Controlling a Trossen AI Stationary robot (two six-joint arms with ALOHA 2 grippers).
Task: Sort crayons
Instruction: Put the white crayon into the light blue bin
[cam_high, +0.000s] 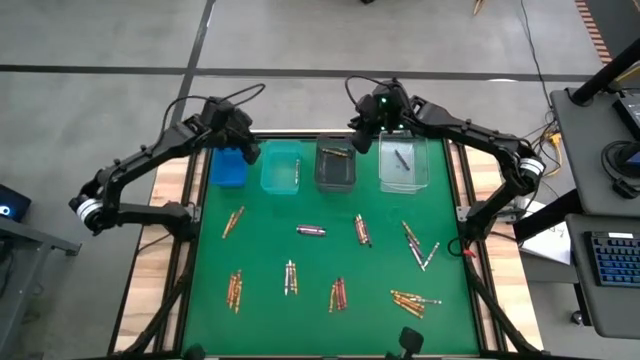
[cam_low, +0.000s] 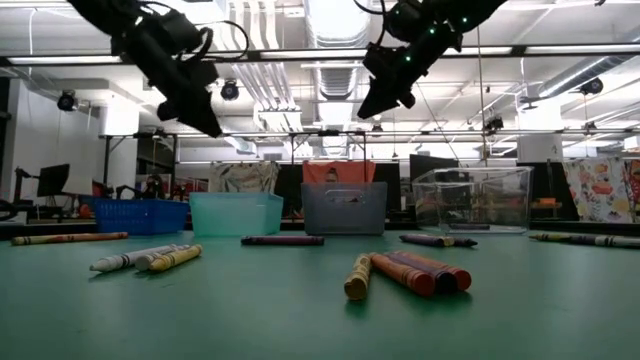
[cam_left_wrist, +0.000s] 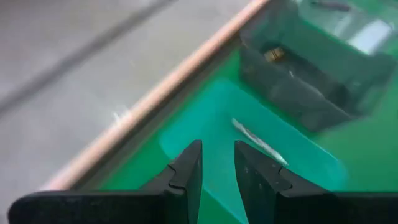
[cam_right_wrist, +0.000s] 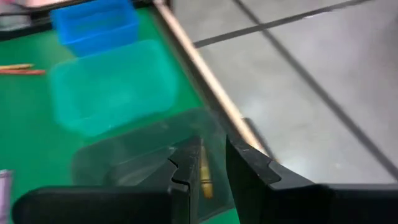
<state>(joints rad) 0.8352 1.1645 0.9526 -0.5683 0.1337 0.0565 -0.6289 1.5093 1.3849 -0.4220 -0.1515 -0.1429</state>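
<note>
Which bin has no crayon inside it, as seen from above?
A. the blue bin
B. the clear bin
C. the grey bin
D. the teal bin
A: in the high view the blue bin shows only its plain blue floor, while each of the other three holds a crayon.

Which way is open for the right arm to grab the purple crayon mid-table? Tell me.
Probably from straight above: the purple crayon lies alone on the green mat, nothing over it. The right pincer hangs above the grey bin, apparently empty.
</note>
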